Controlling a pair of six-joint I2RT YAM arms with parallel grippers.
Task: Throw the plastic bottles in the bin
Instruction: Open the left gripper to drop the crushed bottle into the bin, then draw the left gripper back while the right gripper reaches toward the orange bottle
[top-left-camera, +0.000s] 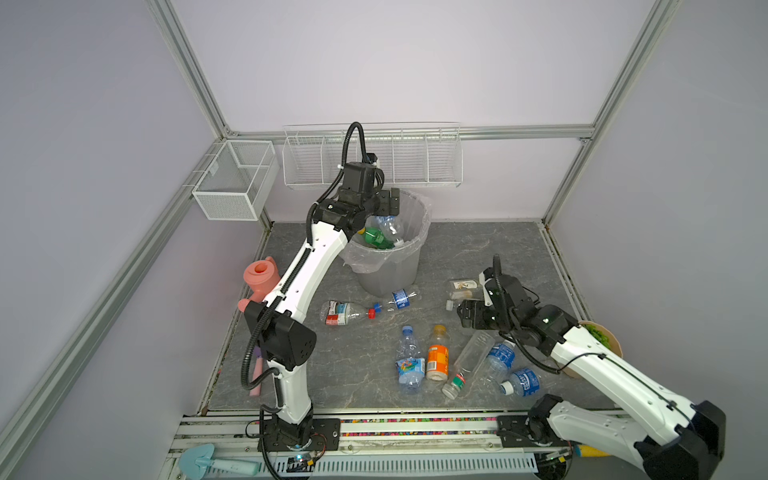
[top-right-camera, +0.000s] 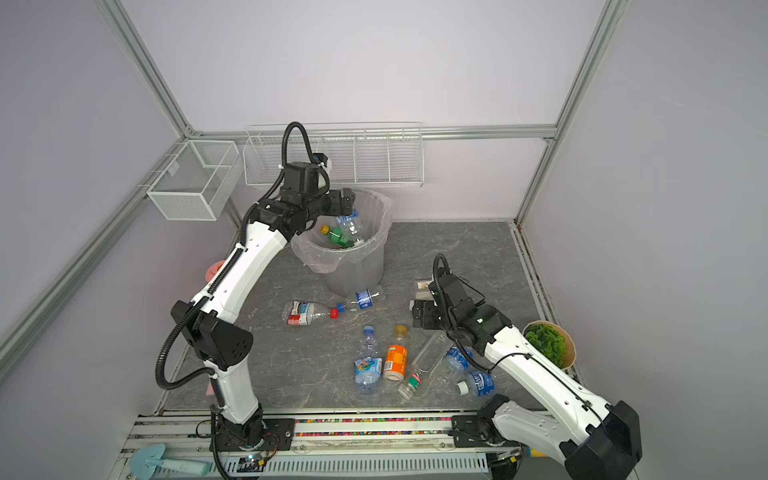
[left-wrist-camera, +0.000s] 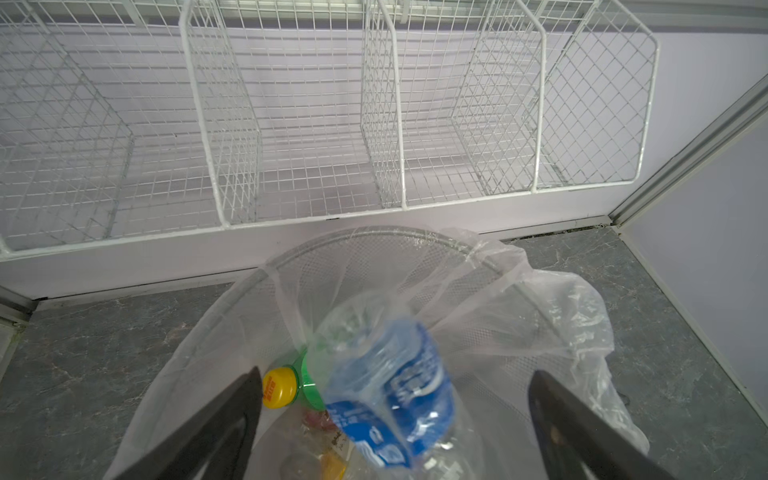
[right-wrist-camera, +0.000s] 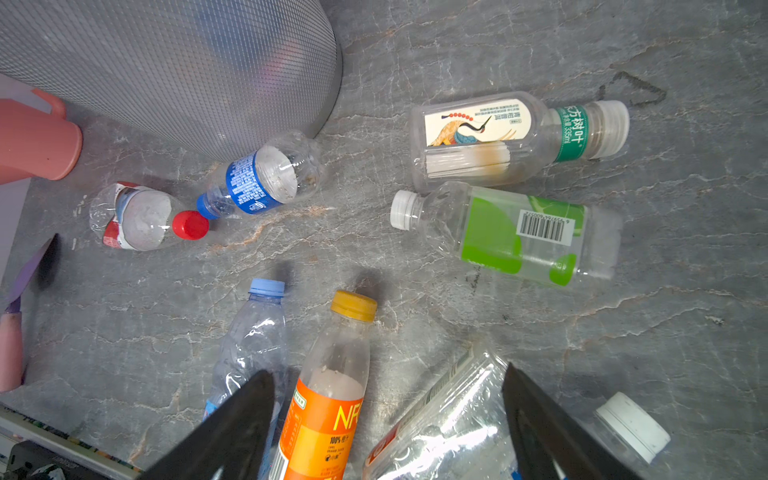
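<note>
**A:** Left gripper is over the bin, upper centre in a top view. Its jaws are spread wide and the blue-label bottle is loose between them, above a green bottle already inside!

**B:** Right gripper gapes empty above the orange bottle. Roughly nine plastic bottles lie on the table, lower centre. Partway, I'd say.
</note>
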